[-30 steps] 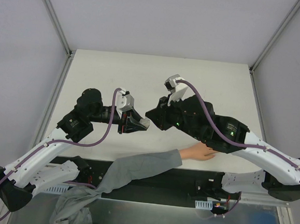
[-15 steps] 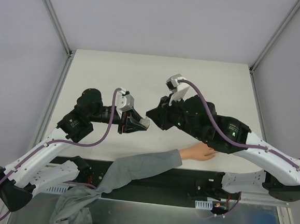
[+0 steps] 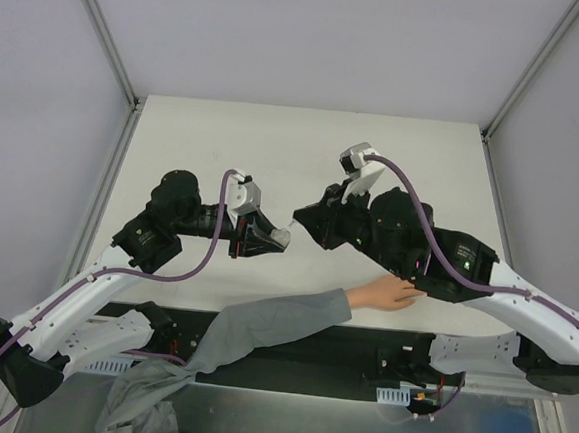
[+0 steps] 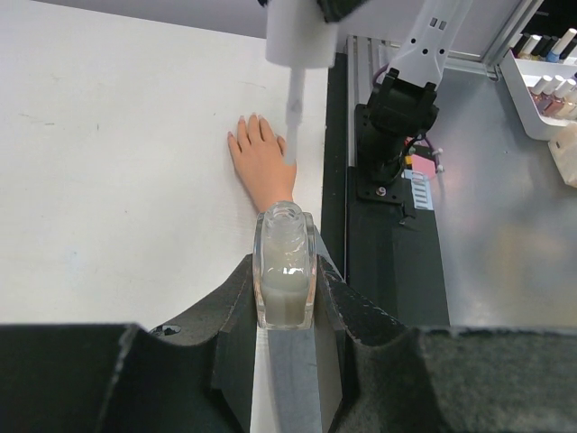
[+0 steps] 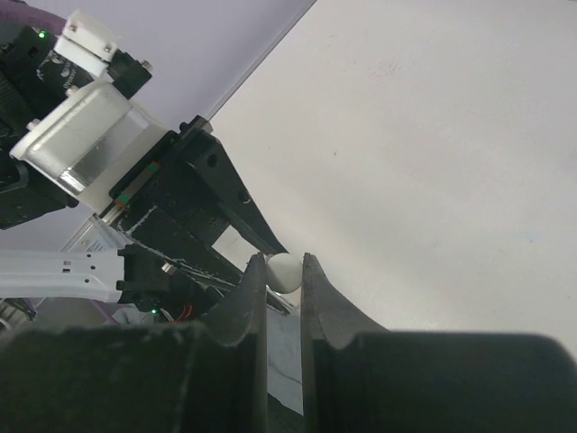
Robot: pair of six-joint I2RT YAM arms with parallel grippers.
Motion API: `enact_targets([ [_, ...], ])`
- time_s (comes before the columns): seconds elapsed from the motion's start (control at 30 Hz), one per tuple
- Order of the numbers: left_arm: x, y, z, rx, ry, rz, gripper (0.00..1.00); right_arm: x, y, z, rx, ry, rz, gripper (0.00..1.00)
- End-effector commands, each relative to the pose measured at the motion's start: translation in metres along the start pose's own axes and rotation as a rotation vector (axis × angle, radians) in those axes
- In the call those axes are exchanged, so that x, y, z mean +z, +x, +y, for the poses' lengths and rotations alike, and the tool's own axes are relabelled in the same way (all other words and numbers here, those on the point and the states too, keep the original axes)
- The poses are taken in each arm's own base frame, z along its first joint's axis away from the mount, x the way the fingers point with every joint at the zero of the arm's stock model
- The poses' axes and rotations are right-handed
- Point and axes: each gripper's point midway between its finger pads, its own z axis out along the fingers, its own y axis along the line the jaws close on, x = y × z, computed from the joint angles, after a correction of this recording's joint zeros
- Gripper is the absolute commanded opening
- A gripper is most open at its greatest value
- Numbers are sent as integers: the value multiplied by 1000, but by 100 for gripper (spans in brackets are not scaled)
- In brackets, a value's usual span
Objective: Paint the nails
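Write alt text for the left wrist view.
The left gripper clamps a small open bottle of whitish polish. Above it hangs a white cap with its brush, and beyond lies a pale hand, flat on the white table.

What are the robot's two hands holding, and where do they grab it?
The left fingers pinch the small whitish bottle by its sides. The right fingers hold the brush by its white cap.
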Motion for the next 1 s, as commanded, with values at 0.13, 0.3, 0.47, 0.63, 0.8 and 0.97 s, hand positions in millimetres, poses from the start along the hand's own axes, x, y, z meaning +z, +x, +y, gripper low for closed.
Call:
enact_targets([
  [0.13, 0, -27, 1, 44, -29, -50, 0, -37, 21, -106, 112, 350, -33, 0],
  [0.3, 4, -34, 11, -22, -78, -55, 0, -79, 53, -181, 207, 613, -8, 1],
  [0.47, 7, -39, 14, -29, -90, -58, 0, -121, 106, -236, 273, 878, 121, 0],
  [0.63, 19, -26, 6, 2, -79, -5, 0, -146, 167, -277, 473, 1087, 236, 0],
  [0.8, 27, -11, 5, 35, -107, 38, 0, -173, 196, -303, 599, 1269, 243, 0],
  [0.97, 34, 0, 3, 66, -115, 67, 0, -174, 219, -324, 629, 1314, 237, 0],
])
